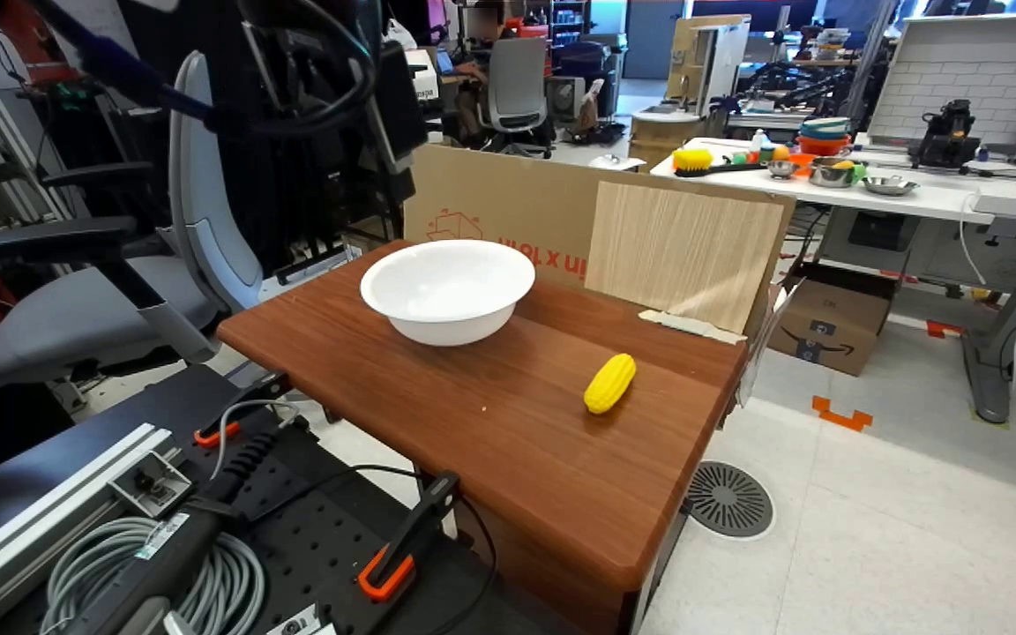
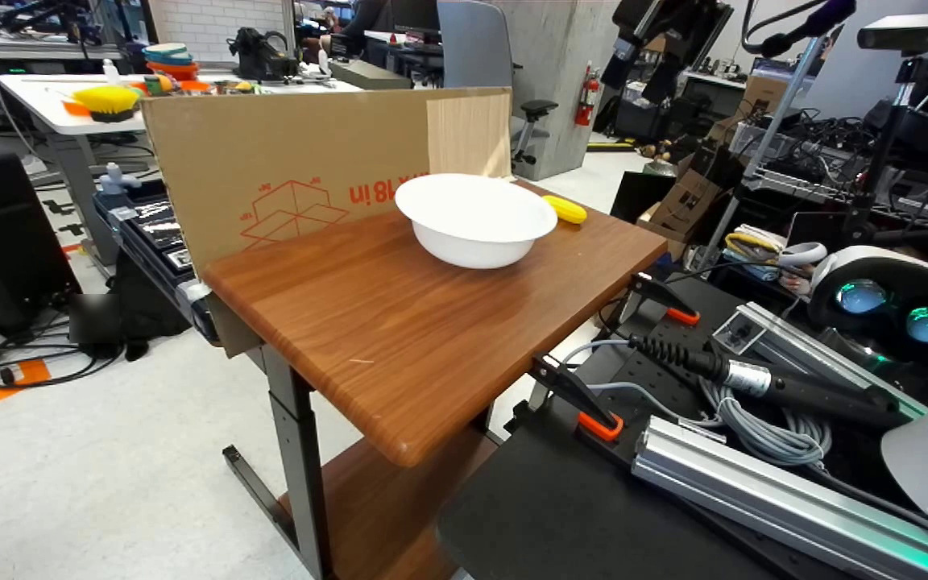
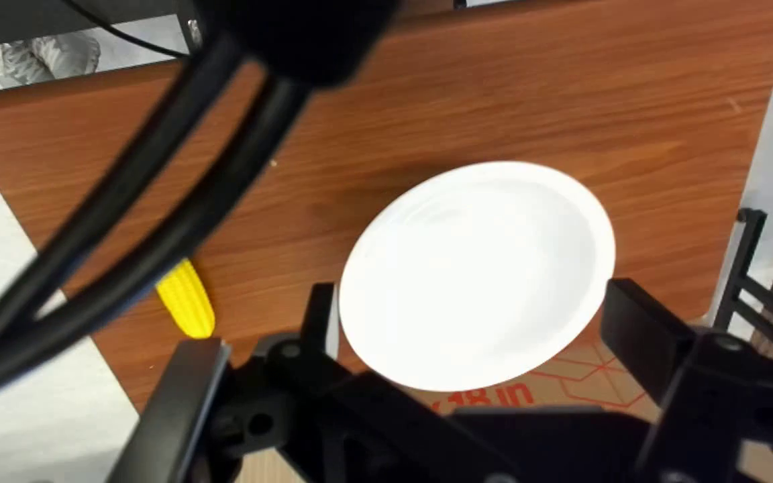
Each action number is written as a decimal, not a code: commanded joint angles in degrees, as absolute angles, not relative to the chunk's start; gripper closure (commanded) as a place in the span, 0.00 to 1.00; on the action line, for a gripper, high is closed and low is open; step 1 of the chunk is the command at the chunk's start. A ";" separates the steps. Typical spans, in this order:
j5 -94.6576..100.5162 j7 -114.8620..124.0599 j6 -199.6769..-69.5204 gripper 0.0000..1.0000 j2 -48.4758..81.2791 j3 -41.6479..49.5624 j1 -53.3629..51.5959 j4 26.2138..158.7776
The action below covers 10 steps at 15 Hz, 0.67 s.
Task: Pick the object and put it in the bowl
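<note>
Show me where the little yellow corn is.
In an exterior view, the yellow corn lies on the brown table, to the right of the white bowl and apart from it.

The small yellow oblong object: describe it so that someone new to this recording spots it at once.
Start at the brown wood-grain tabletop and find the wide round white bowl on it. To the bowl's right in both exterior views lies the small yellow oblong object. Its ridged, corn-like form sets it apart from the smooth bowl and the yellow brush on the white desk beyond.
</note>
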<state>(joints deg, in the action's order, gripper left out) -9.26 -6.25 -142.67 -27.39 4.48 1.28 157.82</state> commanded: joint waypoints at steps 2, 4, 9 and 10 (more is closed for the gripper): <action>-12.11 -8.76 -150.71 0.00 -14.82 9.20 0.43 150.43; -14.69 -9.92 -151.69 0.00 -10.53 10.75 0.26 147.28; -22.43 -12.67 -150.93 0.00 0.76 12.51 2.72 138.76; -23.18 -12.28 -150.62 0.00 2.50 12.26 3.61 137.48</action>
